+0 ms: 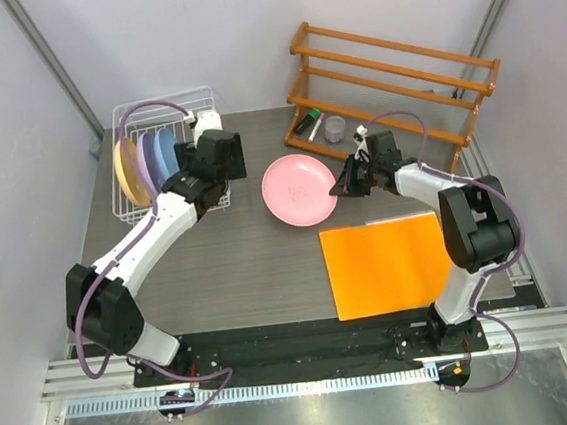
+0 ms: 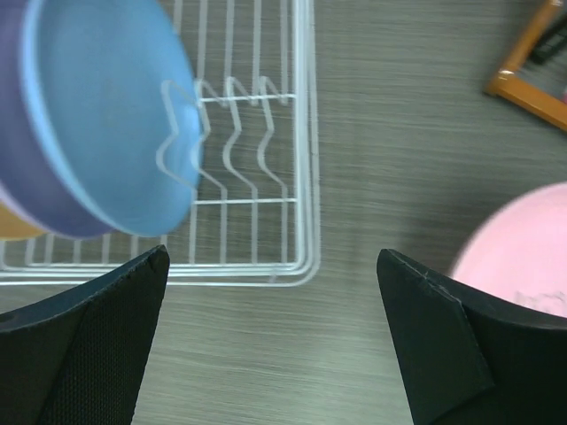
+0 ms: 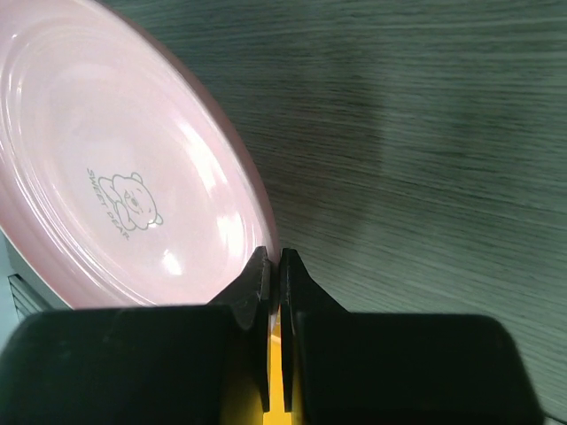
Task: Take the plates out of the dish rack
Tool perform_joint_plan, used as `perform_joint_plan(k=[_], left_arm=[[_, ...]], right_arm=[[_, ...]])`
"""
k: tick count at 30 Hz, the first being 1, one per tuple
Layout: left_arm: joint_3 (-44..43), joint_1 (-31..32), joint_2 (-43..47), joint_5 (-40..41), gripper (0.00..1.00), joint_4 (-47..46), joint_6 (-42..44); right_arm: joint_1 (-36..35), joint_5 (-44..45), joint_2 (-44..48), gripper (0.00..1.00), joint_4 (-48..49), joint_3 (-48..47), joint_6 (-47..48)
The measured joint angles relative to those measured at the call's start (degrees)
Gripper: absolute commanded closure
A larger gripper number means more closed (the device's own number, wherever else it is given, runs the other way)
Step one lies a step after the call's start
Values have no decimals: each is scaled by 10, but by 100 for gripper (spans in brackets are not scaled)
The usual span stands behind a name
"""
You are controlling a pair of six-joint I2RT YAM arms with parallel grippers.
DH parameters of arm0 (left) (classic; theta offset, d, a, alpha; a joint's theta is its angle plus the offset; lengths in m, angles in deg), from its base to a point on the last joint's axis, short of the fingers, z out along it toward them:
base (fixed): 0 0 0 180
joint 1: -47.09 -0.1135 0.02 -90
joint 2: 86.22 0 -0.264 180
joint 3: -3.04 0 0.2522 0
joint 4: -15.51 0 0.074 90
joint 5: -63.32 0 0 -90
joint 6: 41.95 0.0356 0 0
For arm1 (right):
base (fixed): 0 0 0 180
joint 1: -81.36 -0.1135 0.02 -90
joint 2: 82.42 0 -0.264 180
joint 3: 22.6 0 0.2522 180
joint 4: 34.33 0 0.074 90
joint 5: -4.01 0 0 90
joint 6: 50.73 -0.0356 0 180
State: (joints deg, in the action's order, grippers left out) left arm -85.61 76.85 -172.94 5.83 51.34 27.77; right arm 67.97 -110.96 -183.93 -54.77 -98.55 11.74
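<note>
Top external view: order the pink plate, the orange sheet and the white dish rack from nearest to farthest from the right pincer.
1. pink plate: just left of the right pincer, which meets its right rim.
2. orange sheet: lying flat below the pincer in this view, toward the arm bases.
3. dish rack: far left, beyond the pink plate.

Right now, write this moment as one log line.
left tool open at rack | right tool shut on pink plate | three plates in rack

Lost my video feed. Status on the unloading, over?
Left gripper open beside dish rack. Right gripper shut on pink plate rim. Blue plate, lavender plate, yellow-orange plate standing in rack. No obstruction seen.
</note>
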Motion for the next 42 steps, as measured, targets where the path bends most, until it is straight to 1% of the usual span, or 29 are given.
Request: perform_joint_plan(k=[4, 9, 10, 11, 13, 14, 15, 17, 18, 21, 26, 31, 32, 33, 35, 36, 38, 39, 40, 42], left_arm=[[2, -14, 3, 50, 1, -2, 18], [1, -61, -4, 81, 1, 0, 29], [0, -68, -7, 84, 1, 0, 29], [0, -79, -12, 87, 1, 0, 30], [0, -94, -19, 88, 0, 1, 29], [0, -98, -22, 88, 1, 1, 29], [0, -102, -26, 89, 1, 1, 29], [0, -105, -32, 89, 1, 1, 29], [0, -106, -35, 89, 1, 1, 29], [0, -109, -47, 90, 1, 1, 29], [0, -117, -64, 101, 1, 2, 29], [-9, -130, -73, 111, 3, 5, 30], [-13, -133, -77, 112, 6, 4, 31], [-17, -135, -81, 114, 13, 4, 32], [-22, -138, -89, 114, 13, 4, 33], [-23, -138, -92, 114, 14, 4, 35], [-29, -139, -102, 114, 26, 4, 38], [-31, -139, -106, 114, 53, 4, 38], [-32, -139, -109, 114, 65, 4, 39], [-37, -140, -115, 113, 83, 4, 44]], right_arm=[[-1, 3, -7, 99, -14, -8, 12], [-2, 5, -50, 98, -13, -33, 16], [-3, 6, -59, 95, -13, -36, 16], [-4, 7, -66, 88, -14, -38, 17], [-4, 13, -78, 79, -21, -43, 18], [-5, 15, -83, 73, -24, -46, 19], [-6, 17, -87, 70, -25, -49, 20], [-8, 19, -89, 59, -25, -51, 22], [-10, 19, -89, 56, -25, -52, 23], [-14, 20, -89, 52, -26, -56, 30], [-17, 38, -75, 49, -38, -57, 43], [-17, 74, -11, 47, -63, -57, 58], [-17, 80, 6, 47, -65, -57, 61], [-17, 85, 21, 47, -66, -57, 64], [-17, 95, 50, 46, -68, -57, 68], [-17, 96, 58, 46, -68, -57, 69], [-17, 106, 74, 47, -69, -57, 73], [-17, 108, 76, 47, -70, -57, 74], [-17, 111, 77, 46, -72, -57, 75], [-17, 118, 77, 47, -78, -57, 77]])
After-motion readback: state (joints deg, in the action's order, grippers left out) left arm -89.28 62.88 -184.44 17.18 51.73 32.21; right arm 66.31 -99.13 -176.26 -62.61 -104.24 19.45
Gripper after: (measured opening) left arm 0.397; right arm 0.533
